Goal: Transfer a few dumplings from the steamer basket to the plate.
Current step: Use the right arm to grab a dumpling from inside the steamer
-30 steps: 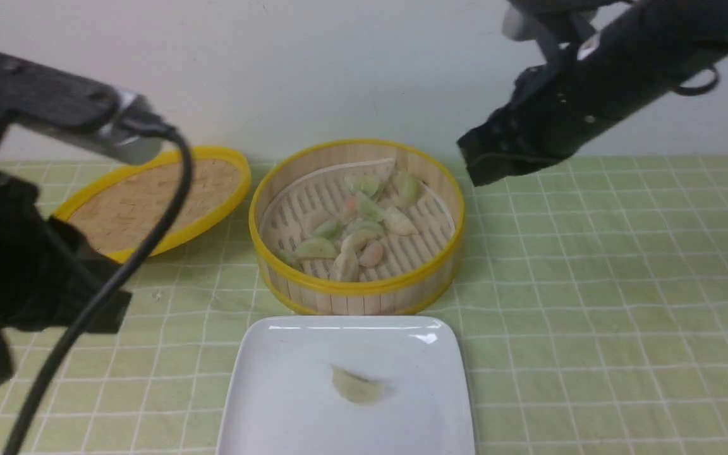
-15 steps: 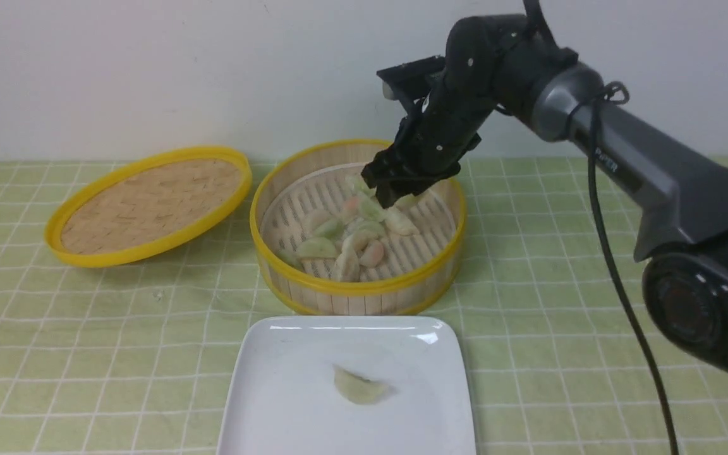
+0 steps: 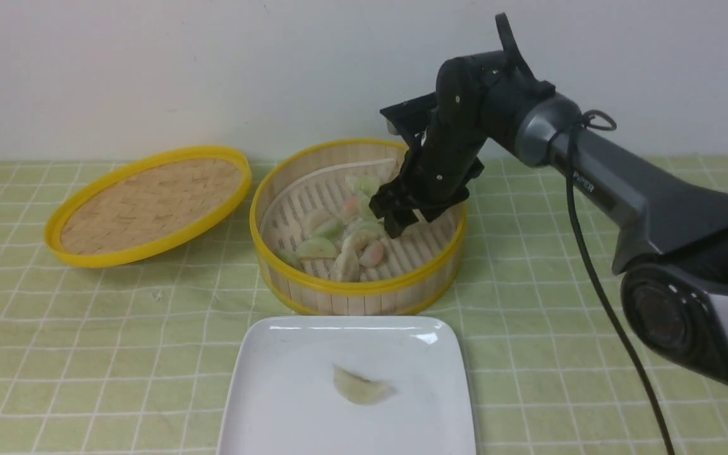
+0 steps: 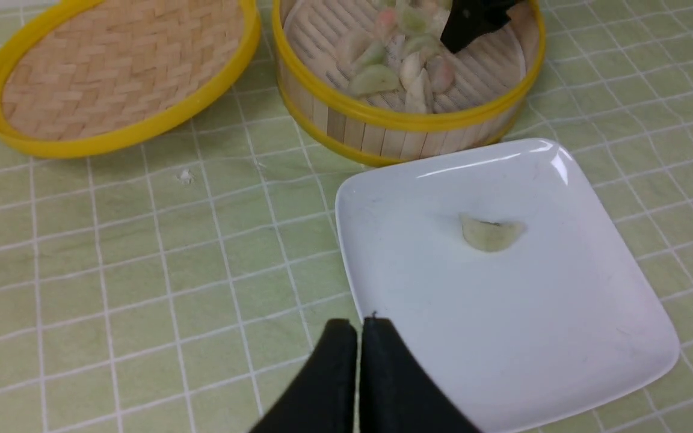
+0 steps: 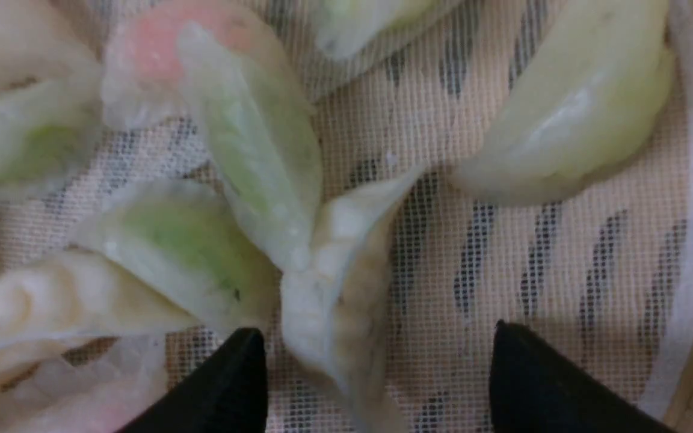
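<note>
Now — right gripper (image 5: pixel 376 367): jaws wide apart, nothing gripped
pale dumpling (image 5: pixel 337 300): in the steamer basket (image 3: pixel 356 288), between the fingertips — nearer one finger
long axis: runs lengthwise between the fingers, roughly, not across

Glossy smooth white ceramic-looking square plate (image 3: pixel 351 423) — matt pale bamboo steamer basket (image 3: pixel 357 300) with yellow rims, slatted. Matt green-and-white checked cloth (image 3: pixel 560 316); rough woven yellow-rimmed lid (image 3: pixel 155 208) — my black right gripper (image 5: pixel 376 367) looks matt.
</note>
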`<state>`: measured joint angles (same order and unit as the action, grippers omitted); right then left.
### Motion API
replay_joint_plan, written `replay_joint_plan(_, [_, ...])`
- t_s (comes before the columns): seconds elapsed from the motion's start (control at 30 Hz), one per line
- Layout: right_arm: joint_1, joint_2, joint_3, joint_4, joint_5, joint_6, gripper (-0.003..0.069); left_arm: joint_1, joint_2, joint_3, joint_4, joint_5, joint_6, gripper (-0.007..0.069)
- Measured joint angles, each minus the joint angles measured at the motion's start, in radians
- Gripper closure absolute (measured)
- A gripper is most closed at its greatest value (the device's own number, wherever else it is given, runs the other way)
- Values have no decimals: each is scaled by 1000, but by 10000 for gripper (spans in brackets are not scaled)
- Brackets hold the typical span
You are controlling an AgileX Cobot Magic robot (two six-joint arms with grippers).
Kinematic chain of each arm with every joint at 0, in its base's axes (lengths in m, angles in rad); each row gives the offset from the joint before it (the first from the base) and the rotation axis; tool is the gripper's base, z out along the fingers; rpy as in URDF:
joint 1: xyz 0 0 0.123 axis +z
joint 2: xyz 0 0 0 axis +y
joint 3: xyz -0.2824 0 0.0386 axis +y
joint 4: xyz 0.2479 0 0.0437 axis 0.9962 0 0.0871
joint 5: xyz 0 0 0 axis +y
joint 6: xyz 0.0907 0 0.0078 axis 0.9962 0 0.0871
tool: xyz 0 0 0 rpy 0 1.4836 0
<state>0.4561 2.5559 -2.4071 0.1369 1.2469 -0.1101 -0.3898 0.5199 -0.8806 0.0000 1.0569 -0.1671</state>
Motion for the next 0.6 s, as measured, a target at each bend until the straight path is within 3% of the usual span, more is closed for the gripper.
replay_joint_plan(0.1, [0, -2, 6, 18, -3, -8, 274, 0, 0, 0, 0, -31, -15, 631])
replay_joint_plan(0.17, [0, -2, 8, 25, -7, -13, 361, 0, 0, 0, 0, -45, -17, 631])
replay_joint_plan(0.23, [0, -2, 8, 31, -6, -14, 505, 0, 0, 0, -6, -54, -18, 631])
replay_joint_plan(0.27, [0, -4, 9, 31, -6, -14, 523, 0, 0, 0, -7, -55, -18, 631])
replay_joint_plan(0.5, [0, -150, 80, 42, 0, 50, 519, 0, 0, 0, -30, -57, -18, 631])
replay_joint_plan(0.6, [0, -309, 238, 51, -7, 70, 519, 0, 0, 0, -59, -57, -18, 631])
